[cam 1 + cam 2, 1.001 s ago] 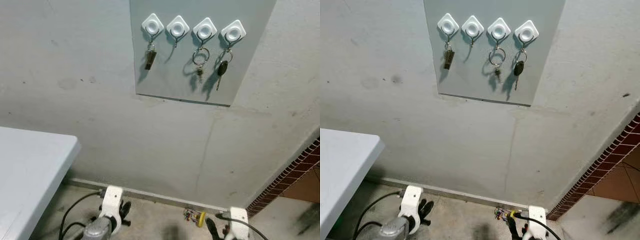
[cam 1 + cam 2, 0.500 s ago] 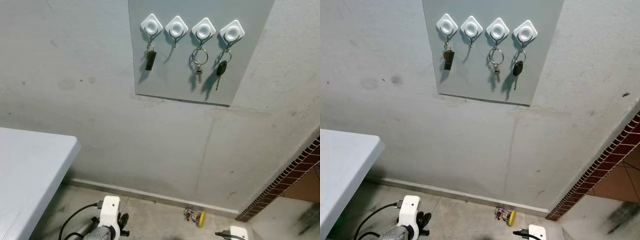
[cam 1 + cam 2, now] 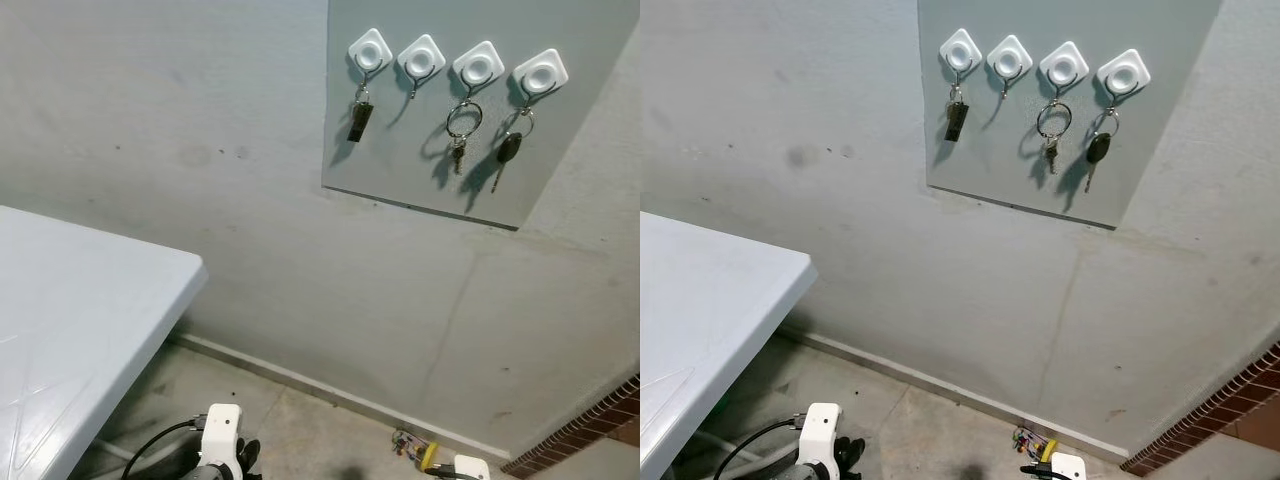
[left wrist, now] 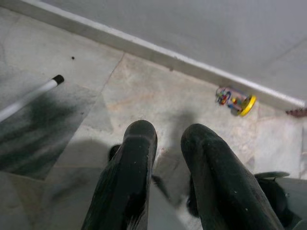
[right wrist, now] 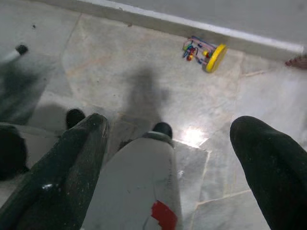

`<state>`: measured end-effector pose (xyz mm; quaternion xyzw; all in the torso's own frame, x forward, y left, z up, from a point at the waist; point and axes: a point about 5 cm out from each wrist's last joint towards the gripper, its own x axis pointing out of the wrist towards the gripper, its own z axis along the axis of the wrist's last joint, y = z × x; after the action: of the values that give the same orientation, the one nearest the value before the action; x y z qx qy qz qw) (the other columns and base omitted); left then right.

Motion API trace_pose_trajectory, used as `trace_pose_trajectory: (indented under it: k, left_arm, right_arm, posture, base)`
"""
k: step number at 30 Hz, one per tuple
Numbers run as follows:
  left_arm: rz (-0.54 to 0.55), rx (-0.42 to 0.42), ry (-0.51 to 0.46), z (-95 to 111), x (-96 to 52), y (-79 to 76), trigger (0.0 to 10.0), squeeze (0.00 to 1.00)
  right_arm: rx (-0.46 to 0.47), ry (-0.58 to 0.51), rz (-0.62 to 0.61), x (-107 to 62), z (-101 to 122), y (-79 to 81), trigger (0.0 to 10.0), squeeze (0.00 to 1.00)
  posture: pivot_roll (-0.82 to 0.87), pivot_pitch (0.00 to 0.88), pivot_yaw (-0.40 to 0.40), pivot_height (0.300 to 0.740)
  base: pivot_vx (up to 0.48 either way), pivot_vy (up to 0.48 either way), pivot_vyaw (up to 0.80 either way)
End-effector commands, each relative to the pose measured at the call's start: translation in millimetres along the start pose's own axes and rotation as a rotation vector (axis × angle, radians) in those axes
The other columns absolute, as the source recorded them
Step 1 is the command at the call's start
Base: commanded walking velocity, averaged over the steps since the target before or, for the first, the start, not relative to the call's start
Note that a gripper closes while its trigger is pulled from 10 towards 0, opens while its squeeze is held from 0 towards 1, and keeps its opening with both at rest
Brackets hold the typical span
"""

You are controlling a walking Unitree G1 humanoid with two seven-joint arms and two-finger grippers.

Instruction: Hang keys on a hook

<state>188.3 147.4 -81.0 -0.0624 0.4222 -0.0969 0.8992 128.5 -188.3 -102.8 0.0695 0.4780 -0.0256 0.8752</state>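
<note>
A grey panel (image 3: 430, 150) was fixed to the concrete wall (image 3: 250, 250) and carried four white diamond-shaped hooks (image 3: 370, 50) in a row. The leftmost hook held a dark fob (image 3: 358, 120). The second hook (image 3: 421, 60) held nothing. The third hook held a large ring with small keys (image 3: 462, 130), and the fourth held a black-headed key (image 3: 508, 152). All hanging items rested against the panel.

A white bench (image 3: 70, 320) stood at the left, its corner near the wall. A small yellow and multicoloured object (image 3: 415, 452) lay on the floor (image 4: 153, 96) just beside the skirting.

Both arms hung low near the floor. The left end effector (image 4: 165, 139) had its fingers (image 4: 134, 163) close together with a narrow gap, holding nothing. The right end effector (image 5: 172, 139) had its fingers (image 5: 72, 158) spread wide, holding nothing.
</note>
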Motion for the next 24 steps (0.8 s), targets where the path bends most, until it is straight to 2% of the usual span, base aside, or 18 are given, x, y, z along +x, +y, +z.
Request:
trace_pose_trajectory:
  k: [1,6,24]
  left_arm:
    - [0.011,0.015,0.021,-2.8,-1.8,5.3,10.0,0.00]
    - [0.001,0.024,0.032,-4.7,-1.7,3.6,10.0,0.00]
    - [0.009,0.030,0.050,-6.8,-1.9,3.8,10.0,0.00]
  right_arm:
    - [-0.030,0.007,0.027,1.9,1.8,7.7,10.0,0.00]
    - [-0.063,0.016,0.040,2.3,1.8,9.8,10.0,0.00]
    - [-0.068,0.015,0.050,2.8,2.5,11.7,10.0,0.00]
  posture:
    - [-0.13,0.000,0.021,0.740]
    - [-0.13,0.000,0.018,0.740]
    - [-0.13,0.000,0.021,0.740]
  base:
    - [0.000,0.000,0.80]
    - [0.000,0.000,0.80]
    - [0.000,0.000,0.80]
